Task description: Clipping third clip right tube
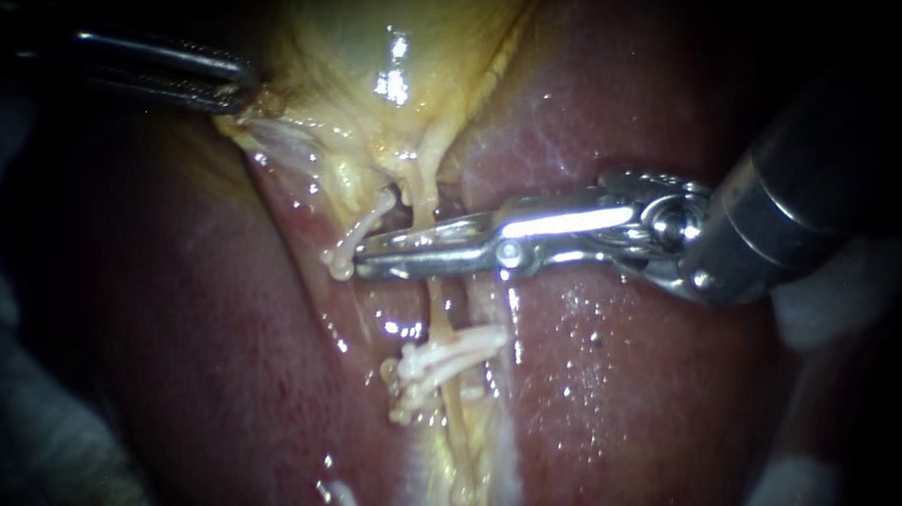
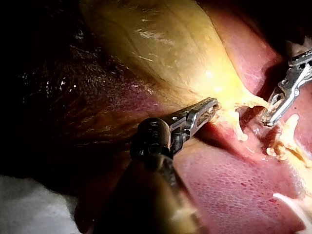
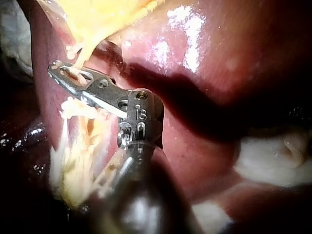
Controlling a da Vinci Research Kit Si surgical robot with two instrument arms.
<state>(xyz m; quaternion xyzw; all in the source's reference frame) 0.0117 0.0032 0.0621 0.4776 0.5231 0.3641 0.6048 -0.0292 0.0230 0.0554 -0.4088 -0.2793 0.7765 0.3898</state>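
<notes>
The yellow gallbladder [image 1: 364, 46] narrows down into a pale tube [image 1: 435, 309] that runs over the red liver [image 1: 625, 377]. My right instrument [image 1: 366, 258] reaches in from the right, its slotted jaws shut across this tube just under the gallbladder's neck. In the right wrist view yellow tissue shows through the windows of the right instrument [image 3: 61, 70]. A white clip [image 1: 362, 233] lies slanted beside the jaw tips. Two more white clips [image 1: 440, 363] sit lower on the tube. My left instrument [image 1: 240, 90] is shut on the gallbladder's edge at the upper left, also seen as the left instrument [image 2: 207, 109].
Wet liver [image 2: 229, 190] surrounds the tube on both sides. White gauze [image 3: 263, 156] lies beside the liver past my right instrument's shaft, and more gauze [image 2: 29, 204] lies beside the left shaft. The surroundings are dark.
</notes>
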